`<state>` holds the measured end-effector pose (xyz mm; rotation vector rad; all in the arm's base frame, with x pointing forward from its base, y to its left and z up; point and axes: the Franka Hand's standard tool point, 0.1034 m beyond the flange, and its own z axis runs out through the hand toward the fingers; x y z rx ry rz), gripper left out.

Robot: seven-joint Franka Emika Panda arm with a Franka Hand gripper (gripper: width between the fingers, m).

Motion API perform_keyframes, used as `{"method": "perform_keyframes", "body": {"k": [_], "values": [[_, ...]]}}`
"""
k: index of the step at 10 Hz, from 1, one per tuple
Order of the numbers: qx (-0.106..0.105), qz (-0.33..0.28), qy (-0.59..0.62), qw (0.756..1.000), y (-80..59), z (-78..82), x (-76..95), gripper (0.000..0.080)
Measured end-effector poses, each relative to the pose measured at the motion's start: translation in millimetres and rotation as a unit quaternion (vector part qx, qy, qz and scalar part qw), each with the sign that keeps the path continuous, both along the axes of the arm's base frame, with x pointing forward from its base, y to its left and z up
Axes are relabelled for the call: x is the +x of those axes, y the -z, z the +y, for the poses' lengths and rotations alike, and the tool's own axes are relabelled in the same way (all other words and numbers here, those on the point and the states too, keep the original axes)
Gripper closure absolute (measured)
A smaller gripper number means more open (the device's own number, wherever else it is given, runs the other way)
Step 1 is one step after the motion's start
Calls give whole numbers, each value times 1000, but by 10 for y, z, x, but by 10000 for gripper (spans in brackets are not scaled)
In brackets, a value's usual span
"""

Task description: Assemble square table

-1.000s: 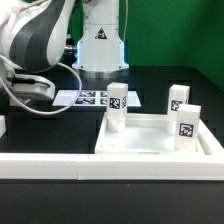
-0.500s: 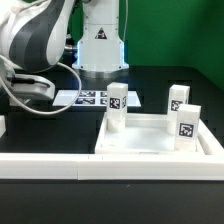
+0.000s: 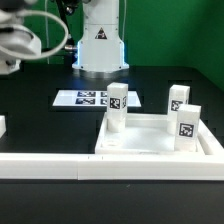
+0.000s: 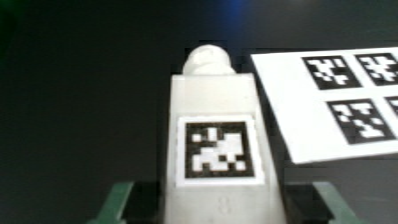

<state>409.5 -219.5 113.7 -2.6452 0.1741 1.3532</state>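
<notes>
In the wrist view a white table leg (image 4: 222, 120) with a black-white tag stands lengthwise between my green fingers (image 4: 128, 200). My gripper (image 4: 228, 196) is shut on the leg and holds it above the black table beside the marker board (image 4: 347, 100). The exterior view shows only part of the arm (image 3: 20, 40) at the top left; the gripper itself is out of sight there. The white square tabletop (image 3: 150, 150) lies rim-up at centre right. Three tagged legs stand upright at it: one at its far left corner (image 3: 117, 106) and two on the exterior view's right (image 3: 178, 98) (image 3: 187, 122).
A long white border rail (image 3: 60, 166) runs along the front edge. The marker board (image 3: 85, 98) lies behind the tabletop. The robot's white base (image 3: 100, 40) stands at the back. A small white piece (image 3: 2, 126) shows at the exterior view's left edge.
The arm has risen and swung toward the exterior view's upper left. The marker board, partly covered by the arm before, now lies clear of it. The tabletop and its three legs have not moved.
</notes>
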Motion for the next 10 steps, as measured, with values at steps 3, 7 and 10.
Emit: {"method": "perform_keyframes", "body": {"k": [3, 7, 10], "values": [[-15, -80, 0, 997, 8, -61, -1, 509], [-88, -206, 27, 974, -528, 571, 656, 509], [-131, -259, 30, 957, -865, 882, 1196, 509]]}}
